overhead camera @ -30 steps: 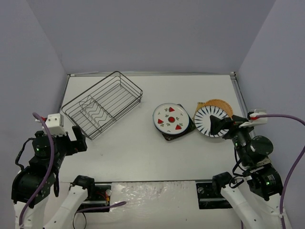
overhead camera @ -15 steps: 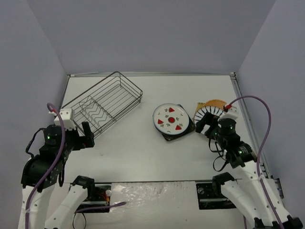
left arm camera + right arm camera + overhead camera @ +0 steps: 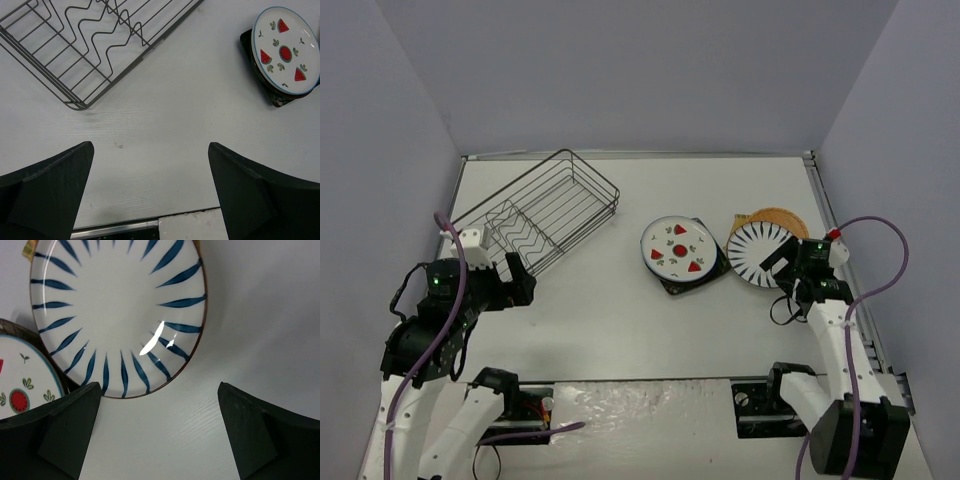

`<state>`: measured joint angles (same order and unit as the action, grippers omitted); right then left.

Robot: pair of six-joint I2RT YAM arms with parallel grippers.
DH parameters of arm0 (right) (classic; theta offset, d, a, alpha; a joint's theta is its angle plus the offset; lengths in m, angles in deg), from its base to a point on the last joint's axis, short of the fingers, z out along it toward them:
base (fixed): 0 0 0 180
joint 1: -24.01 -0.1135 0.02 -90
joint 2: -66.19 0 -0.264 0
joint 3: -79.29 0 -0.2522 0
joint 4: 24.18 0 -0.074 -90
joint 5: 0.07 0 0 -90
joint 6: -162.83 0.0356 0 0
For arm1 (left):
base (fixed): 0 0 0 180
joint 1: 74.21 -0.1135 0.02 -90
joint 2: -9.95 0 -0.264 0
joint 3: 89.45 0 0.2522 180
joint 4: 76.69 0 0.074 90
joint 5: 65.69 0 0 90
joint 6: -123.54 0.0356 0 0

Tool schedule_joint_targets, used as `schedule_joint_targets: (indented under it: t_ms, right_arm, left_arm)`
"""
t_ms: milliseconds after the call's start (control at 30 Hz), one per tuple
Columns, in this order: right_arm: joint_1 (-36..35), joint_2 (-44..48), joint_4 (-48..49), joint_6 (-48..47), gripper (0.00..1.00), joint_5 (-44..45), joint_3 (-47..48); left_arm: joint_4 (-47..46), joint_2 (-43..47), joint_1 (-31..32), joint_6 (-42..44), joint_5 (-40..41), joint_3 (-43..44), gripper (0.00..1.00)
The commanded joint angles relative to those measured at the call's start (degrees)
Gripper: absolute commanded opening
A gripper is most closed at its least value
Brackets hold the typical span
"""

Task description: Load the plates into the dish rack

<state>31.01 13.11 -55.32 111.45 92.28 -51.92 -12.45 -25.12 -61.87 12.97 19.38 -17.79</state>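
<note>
Four plates show, all flat on the table (image 3: 620,320) right of centre, none in the dish rack (image 3: 535,215). Fruit plate (image 3: 678,247), white with red melon slices, sits on top of the dark square plate (image 3: 697,281), whose corner pokes out on the near side. Striped plate (image 3: 756,250), white with dark radial stripes, lies just right of that stack; the wrist view shows its rim close beside the fruit plate. It overlaps the orange-tan plate (image 3: 776,216), whose far edge sticks out behind. Dish rack is at far left, angled, with wavy wire dividers at its near end, well apart from the plates. Right gripper (image 3: 778,262) hovers over the near-right edge of the striped plate, jaws spread wide, nothing between them. In the right wrist view its fingers (image 3: 62,427) frame the plate's near rim with bare table between; cannot tell if they touch the plate. Left gripper (image 3: 520,281) is just off the rack's near corner, jaws also wide apart and empty. In the left wrist view its fingers (image 3: 47,192) straddle bare table, rack corner ahead to the left and the fruit plate stack ahead to the right. Nothing lies between the plates and the rack.
</note>
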Motion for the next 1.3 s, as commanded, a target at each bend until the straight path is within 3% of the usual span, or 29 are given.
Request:
schedule_joint_targets:
  t_ms: [0, 333, 1267]
  right_arm:
    - [6.1, -3.0, 2.0, 0.8, 1.0, -3.6, -0.3]
    - [9.7, -4.6, 15.7, 1.8, 0.94, -15.0, -7.3]
    - [13.0, -8.9, 48.8, 10.3, 0.91, -26.0, -21.6]
  left_arm:
    - [-5.4, -1.7, 0.3, -1.5, -2.8, 1.3, 0.97]
    - [-6.1, -1.9, 0.2, -1.8, -3.9, 0.0, 0.97]
    - [-6.6, -4.0, 0.2, -1.4, -4.3, 0.0, 0.97]
